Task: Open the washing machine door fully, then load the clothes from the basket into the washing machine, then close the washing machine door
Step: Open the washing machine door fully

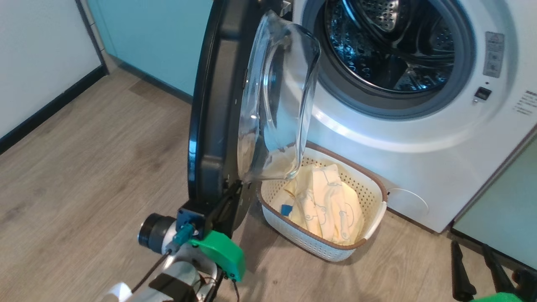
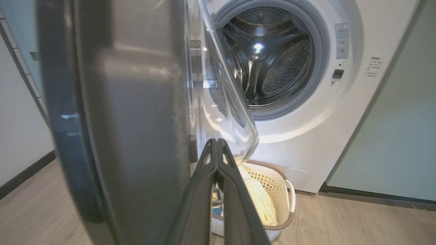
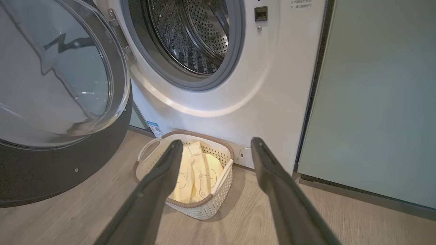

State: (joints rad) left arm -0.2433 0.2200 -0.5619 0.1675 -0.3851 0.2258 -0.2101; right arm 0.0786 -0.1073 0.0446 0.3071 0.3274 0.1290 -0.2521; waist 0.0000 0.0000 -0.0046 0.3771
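The left gripper is fully closed, finger against finger, with nothing between them. Its tips lie at the inner face of the washing machine door, at the door's lower edge and just beside the bottom rim of the glass bowl. Whether the tips press on the door cannot be told.

The right gripper is spread wide and holds nothing. It hangs above the floor, well apart from the door and the machine. In the right wrist view the basket appears between its two fingers, farther on and lower down.

The door stands swung out to the robot's left, edge-on in the head view, with the glass bowl facing the washing machine. The steel drum is exposed.

The basket rests on the floor just in front of the machine, below the drum opening and beside the door's lower edge. The clothes lie inside it, piled toward the middle, touched by neither gripper. A pale teal cabinet adjoins the machine on the robot's right.
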